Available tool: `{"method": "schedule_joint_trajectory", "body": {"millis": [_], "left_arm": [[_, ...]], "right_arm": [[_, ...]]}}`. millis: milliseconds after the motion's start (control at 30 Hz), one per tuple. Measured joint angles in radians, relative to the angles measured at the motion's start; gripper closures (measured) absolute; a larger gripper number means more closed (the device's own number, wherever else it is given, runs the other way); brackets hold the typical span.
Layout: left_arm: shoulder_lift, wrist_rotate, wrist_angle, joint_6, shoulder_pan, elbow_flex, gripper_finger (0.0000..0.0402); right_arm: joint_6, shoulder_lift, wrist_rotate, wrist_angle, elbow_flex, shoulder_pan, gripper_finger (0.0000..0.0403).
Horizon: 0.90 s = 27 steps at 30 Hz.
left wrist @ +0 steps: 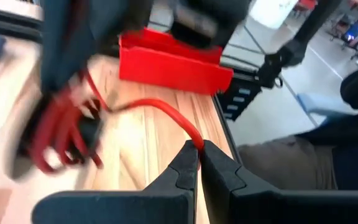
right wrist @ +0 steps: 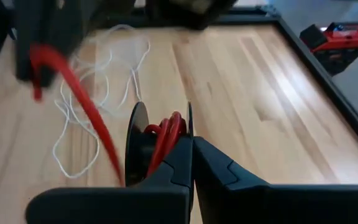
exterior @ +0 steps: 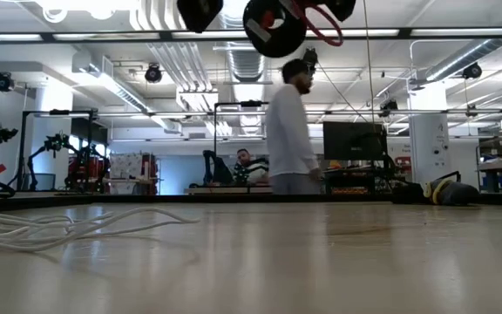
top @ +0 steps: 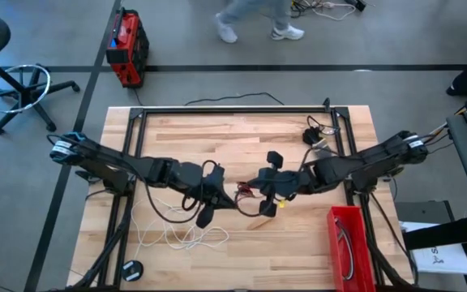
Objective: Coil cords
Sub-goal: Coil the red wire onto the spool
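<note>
The red cord [top: 245, 192] hangs in the air above the table's middle, between my two grippers. My left gripper [left wrist: 199, 157] is shut on a single red strand. That strand runs over to a small coil of red loops [right wrist: 165, 134] on a black spool, on whose rim my right gripper [right wrist: 190, 149] is shut. In the low view the coil [exterior: 322, 24] shows high above the tabletop. A white cord [top: 178, 235] lies in loose loops on the wood toward the near left. A dark cord [top: 314, 134] lies at the far right. My left gripper pinches one strand of the red cord [left wrist: 194, 138] between its two fingertips. The strand leaves the fingers in a slack arc toward the coil, clear of the table. My right gripper pinches the rim of the red coil's black spool between its two fingers. The coil is lifted clear of the table, and one strand [right wrist: 82, 102] leads off it toward the left gripper.
A red bin [top: 349, 243] stands at the near right edge of the table. A small black round thing [top: 132, 269] lies at the near left corner. A black frame [top: 233, 109] borders the wood. A person walks beyond the far edge.
</note>
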Motion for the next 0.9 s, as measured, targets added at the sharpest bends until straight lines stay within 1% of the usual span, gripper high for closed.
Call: {"method": "schedule_joint_trajectory", "body": {"millis": [100,167,267,433,567,700,833,900], "left_arm": [[0.0,0.0,-0.003,0.01,-0.012,-0.02,0.0401],[0.003,0.0,-0.005,0.042,-0.024,-0.023,0.0401],[0.003,0.0,-0.01,0.083,-0.037,-0.021,0.0401],[0.0,-0.016,-0.121,0.086,-0.041,-0.02,0.039],[-0.004,-0.107,-0.264,0.079,-0.04,-0.02,0.036],[-0.012,-0.198,-0.371,0.075,-0.04,-0.02,0.032],[-0.036,-0.311,-0.455,0.076,-0.04,-0.02,0.0276],[-0.049,-0.372,-0.443,0.083,-0.04,-0.02,0.0256]], "right_arm": [[-0.027,-0.023,0.001,0.033,0.0,0.0,0.0403],[-0.041,-0.041,0.001,0.067,0.001,0.0,0.0403],[-0.056,-0.071,0.002,0.071,0.002,0.0,0.0403],[-0.061,-0.105,0.003,0.065,0.002,0.0,0.0403],[-0.062,-0.137,-0.015,0.057,0.002,0.0,0.0403],[-0.063,-0.157,-0.025,0.05,0.002,0.001,0.0403],[-0.058,-0.168,-0.026,0.026,0.002,0.001,0.0403],[-0.058,-0.168,-0.027,0.012,0.002,0.001,0.0403]]}}
